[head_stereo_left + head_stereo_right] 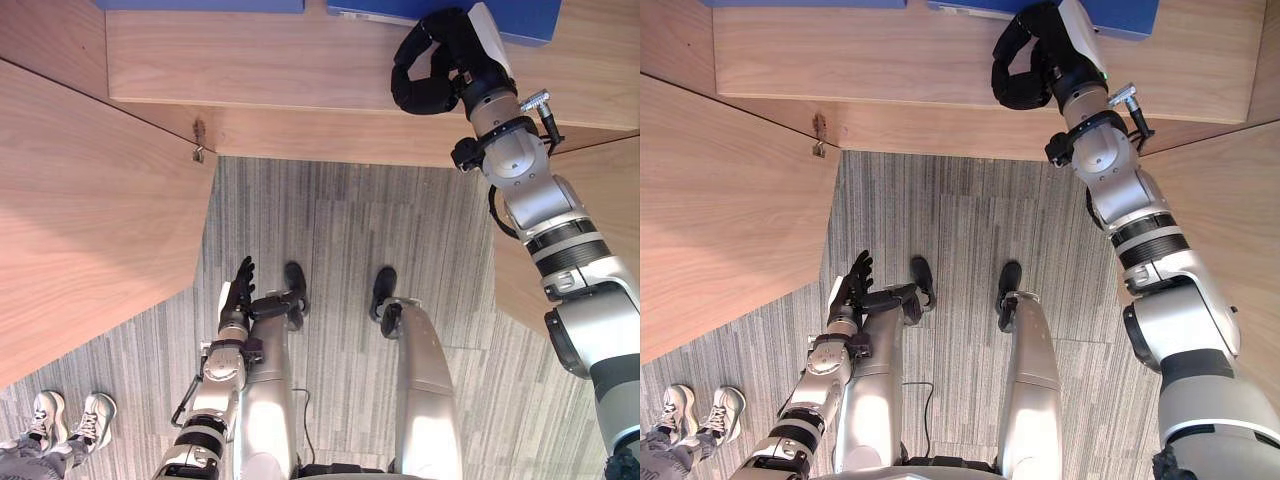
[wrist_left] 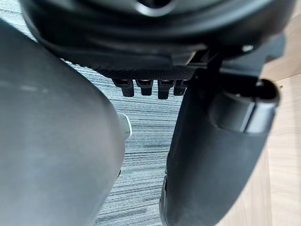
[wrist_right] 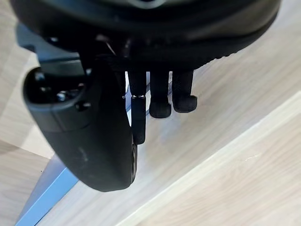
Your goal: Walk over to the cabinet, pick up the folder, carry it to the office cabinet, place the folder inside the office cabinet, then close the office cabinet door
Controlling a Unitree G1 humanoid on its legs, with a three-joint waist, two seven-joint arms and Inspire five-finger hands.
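Note:
A blue folder [image 1: 530,20] lies flat on the shelf inside the open wooden cabinet at the far right. My right hand [image 1: 435,70] is raised over that shelf at the folder's near edge, its fingers curled in a hook above bare wood. The black thumb is off the folder. In the right wrist view the fingertips [image 3: 160,106] hang just above the wood and a blue folder edge [image 3: 44,197] shows past the thumb; nothing sits in the grasp. My left hand [image 1: 238,295] hangs low with straight fingers.
A second blue folder [image 1: 200,4] lies on the same shelf further left. Slanting wooden panels stand at the left [image 1: 90,220] and right [image 1: 520,290], with grey carpet [image 1: 340,230] between them. A person's white shoes [image 1: 70,420] stand at the lower left.

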